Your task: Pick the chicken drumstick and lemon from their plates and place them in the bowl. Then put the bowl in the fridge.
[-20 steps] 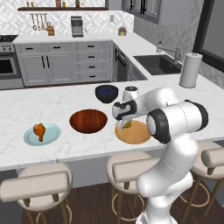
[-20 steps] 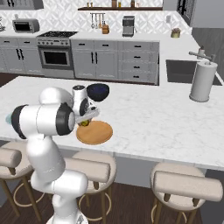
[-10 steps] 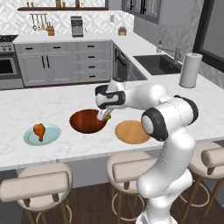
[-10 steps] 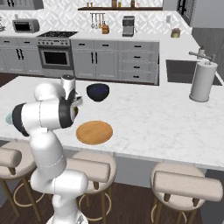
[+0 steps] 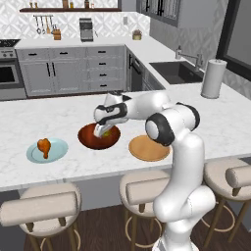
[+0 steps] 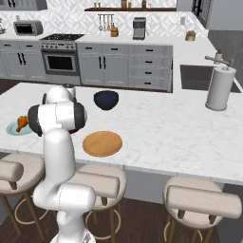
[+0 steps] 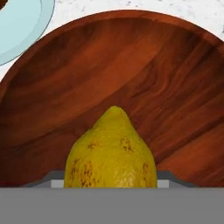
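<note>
The yellow-green lemon (image 7: 111,153) sits between my gripper's fingers, close up in the hand view. My gripper (image 5: 102,131) is shut on it and hangs low over the reddish-brown wooden bowl (image 5: 88,136), whose inside (image 7: 109,74) spreads right beneath the lemon. The chicken drumstick (image 5: 44,146) lies on the pale blue plate (image 5: 34,156) to the bowl's left, apart from the gripper. Right of the bowl lies the tan wooden plate (image 5: 149,147) with nothing on it. From the right base view, the drumstick (image 6: 21,122) and the tan plate (image 6: 102,143) show either side of my arm.
A dark navy bowl (image 6: 106,99) stands behind the plates on the white marble island. A paper towel roll (image 5: 213,78) stands at the island's far right by the sink (image 5: 176,71). Padded stools line the near edge. A corner of the blue plate (image 7: 17,22) shows beside the bowl.
My arm has swung left from the tan plate to above the brown bowl, carrying the lemon with it. The tan plate is now bare.
</note>
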{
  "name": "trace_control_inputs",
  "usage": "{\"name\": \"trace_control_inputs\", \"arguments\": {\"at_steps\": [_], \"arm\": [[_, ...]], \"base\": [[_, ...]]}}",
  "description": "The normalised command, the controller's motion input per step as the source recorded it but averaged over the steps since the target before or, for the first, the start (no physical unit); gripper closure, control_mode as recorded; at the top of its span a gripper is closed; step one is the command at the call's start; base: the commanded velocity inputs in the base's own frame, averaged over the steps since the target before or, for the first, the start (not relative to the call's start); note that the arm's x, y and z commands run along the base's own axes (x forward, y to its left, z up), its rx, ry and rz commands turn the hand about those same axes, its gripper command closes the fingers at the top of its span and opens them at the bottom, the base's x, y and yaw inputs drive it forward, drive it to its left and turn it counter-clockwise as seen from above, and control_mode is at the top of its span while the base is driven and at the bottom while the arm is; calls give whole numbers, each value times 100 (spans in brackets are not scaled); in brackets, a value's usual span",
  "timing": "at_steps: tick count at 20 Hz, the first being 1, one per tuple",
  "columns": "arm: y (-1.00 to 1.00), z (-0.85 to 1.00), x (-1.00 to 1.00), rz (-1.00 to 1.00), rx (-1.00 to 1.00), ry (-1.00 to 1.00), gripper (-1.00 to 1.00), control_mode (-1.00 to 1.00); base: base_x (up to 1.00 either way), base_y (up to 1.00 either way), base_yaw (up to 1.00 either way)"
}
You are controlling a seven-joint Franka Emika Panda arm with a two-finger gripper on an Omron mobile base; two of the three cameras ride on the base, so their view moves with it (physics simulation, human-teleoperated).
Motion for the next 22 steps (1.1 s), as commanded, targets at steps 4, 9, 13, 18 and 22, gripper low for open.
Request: {"name": "trace_control_inputs", "arguments": {"at_steps": [4, 9, 13, 18, 22], "arm": [[3, -37, 12, 2, 0, 5, 100, -100], [0, -11, 14, 4, 0, 1, -100, -100], [5, -16, 26, 3, 0, 0, -100, -100], [8, -9, 9, 0, 0, 0, -100, -100], [14, 34, 3, 0, 1, 0, -100, -100]], "base": [[0, 0, 0], [0, 0, 0], [0, 0, 0], [0, 0, 0], [0, 0, 0]]}}
